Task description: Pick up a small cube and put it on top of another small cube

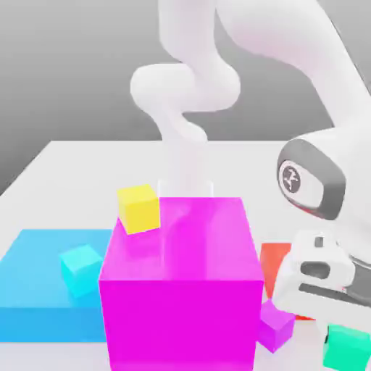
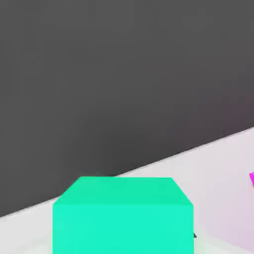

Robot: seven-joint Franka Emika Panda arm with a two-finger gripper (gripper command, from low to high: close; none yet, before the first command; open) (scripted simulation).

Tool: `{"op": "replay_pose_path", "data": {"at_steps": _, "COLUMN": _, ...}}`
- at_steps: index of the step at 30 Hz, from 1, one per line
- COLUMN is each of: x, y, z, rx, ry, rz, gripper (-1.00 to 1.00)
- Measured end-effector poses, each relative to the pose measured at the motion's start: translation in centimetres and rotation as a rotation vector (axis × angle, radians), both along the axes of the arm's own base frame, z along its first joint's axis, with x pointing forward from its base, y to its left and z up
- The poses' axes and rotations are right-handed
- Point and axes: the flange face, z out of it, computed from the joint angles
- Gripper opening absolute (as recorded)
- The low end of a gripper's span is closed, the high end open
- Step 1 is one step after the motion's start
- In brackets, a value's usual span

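The small mint-green cube (image 1: pixel 346 348) is held above the white table at the exterior view's lower right. My gripper (image 1: pixel 332 320) holds it, the white hand reaching down onto its top. In the hand view the green cube (image 2: pixel 123 216) looms very close, held between my fingers. The small yellow cube (image 1: pixel 139 208) lies farther back on the exterior view's left, on top of the upper left corner of the big magenta block (image 1: pixel 181 286).
A flat blue slab (image 1: pixel 36 290) on the exterior view's left carries a small turquoise cube (image 1: pixel 80 269). A small purple cube (image 1: pixel 276 325) lies beside the magenta block, close to the green cube. A red block (image 1: pixel 274 264) shows behind the hand.
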Motion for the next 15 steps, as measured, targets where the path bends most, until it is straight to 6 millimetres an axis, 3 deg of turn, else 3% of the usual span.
{"op": "replay_pose_path", "data": {"at_steps": 7, "x": -0.1, "y": -7.2, "z": 7.1, "rx": 0.013, "ry": 0.064, "rz": -0.051, "gripper": -1.0}}
{"op": "replay_pose_path", "data": {"at_steps": 9, "x": -0.9, "y": -11.4, "z": 7.8, "rx": 0.01, "ry": 0.062, "rz": -0.161, "gripper": -1.0}}
{"op": "replay_pose_path", "data": {"at_steps": 11, "x": -2.1, "y": -17.3, "z": 8.1, "rx": 0.003, "ry": 0.051, "rz": -0.321, "gripper": -1.0}}
{"op": "replay_pose_path", "data": {"at_steps": 15, "x": -6.6, "y": -28.5, "z": 8.5, "rx": -0.004, "ry": 0.023, "rz": -0.663, "gripper": -1.0}}
